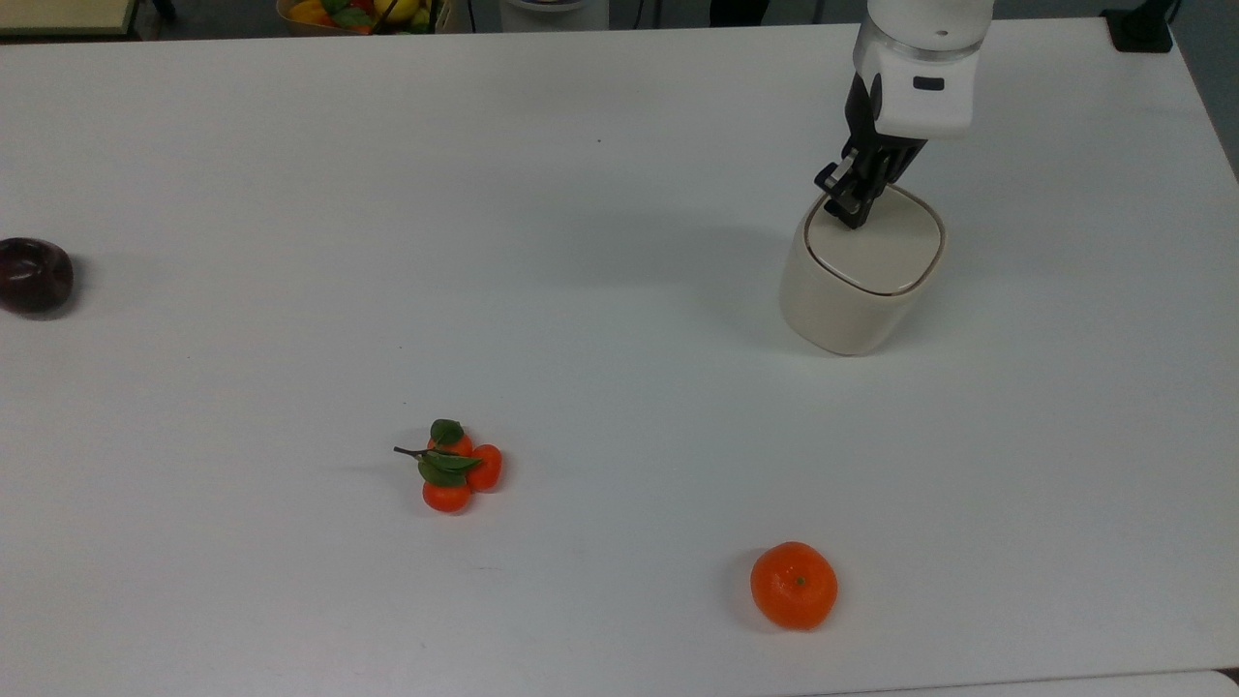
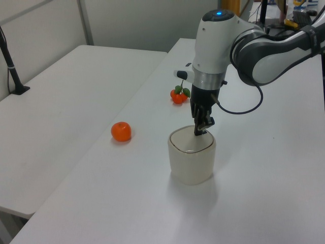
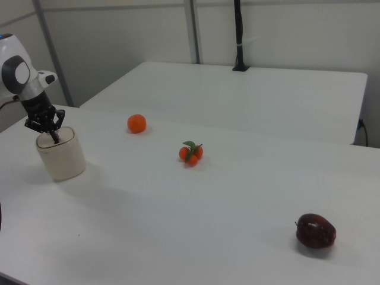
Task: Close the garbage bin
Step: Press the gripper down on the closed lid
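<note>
Partly hidden fingers (image 1: 855, 215), garbage bin (image 1: 857, 281) lid down

White table (image 1: 600, 290) with a bin and fruit on it.
The garbage bin (image 1: 852, 290) stands on the table directly under the gripper (image 1: 854, 215), lid down flat. Well away from the gripper lie a single orange (image 1: 794, 585), a leafy cluster of small oranges (image 1: 455, 469), and, farthest off, a dark red apple (image 1: 34, 275).

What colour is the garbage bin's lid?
Cream-beige, matching the garbage bin body; the lid shows best in the top view.
</note>
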